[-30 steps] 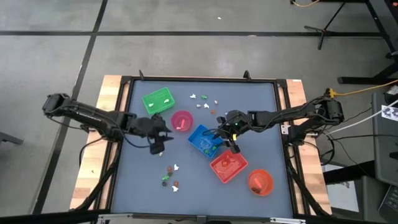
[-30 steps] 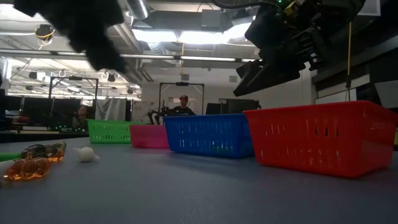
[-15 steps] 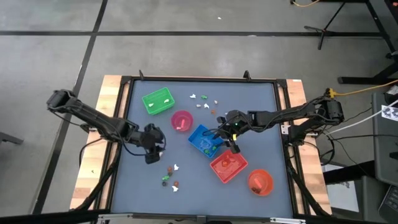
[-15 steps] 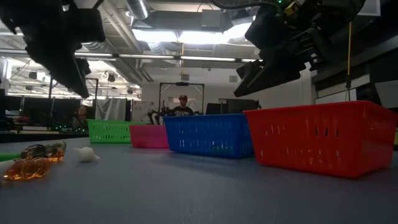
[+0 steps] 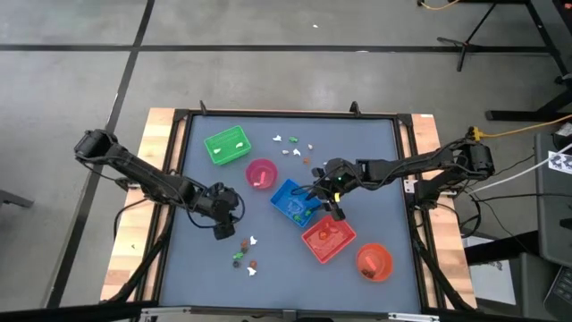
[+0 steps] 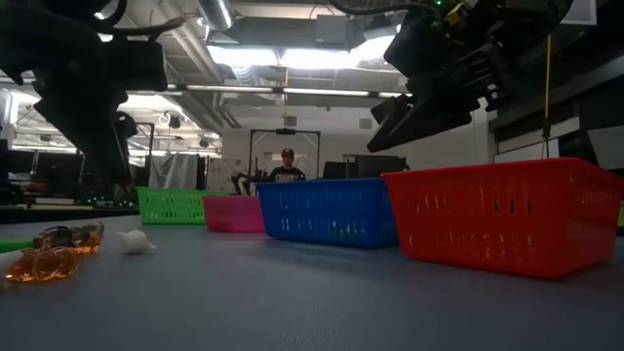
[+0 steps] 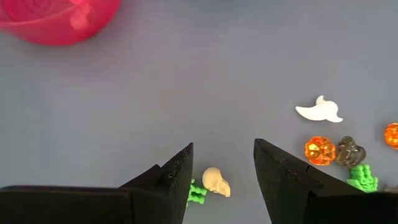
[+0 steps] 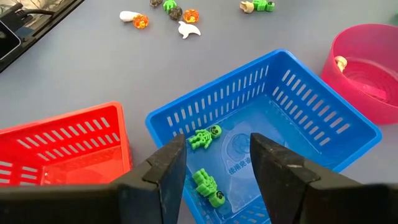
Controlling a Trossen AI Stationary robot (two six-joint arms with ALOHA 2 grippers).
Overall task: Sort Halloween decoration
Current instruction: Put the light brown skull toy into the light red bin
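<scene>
**Left arm drops toward the near trinkets**

We are seeing the left gripper sitting closer to the table's front edge than a second ago, when it was beside the pink bowl; the right arm is not shifting at all. Going left to right: the left gripper is hanging over bare table with its fingers spread and holding nothing, a cream skull and a green bit lying just ahead between them. A white ghost, an orange pumpkin and a dark piece are lying further along. The green tray is standing behind the bowl, with more trinkets scattered near the back. The right gripper is hovering, parted and empty, over the blue tray, where two green skeletons are lying. The red tray and orange bowl are following.
</scene>
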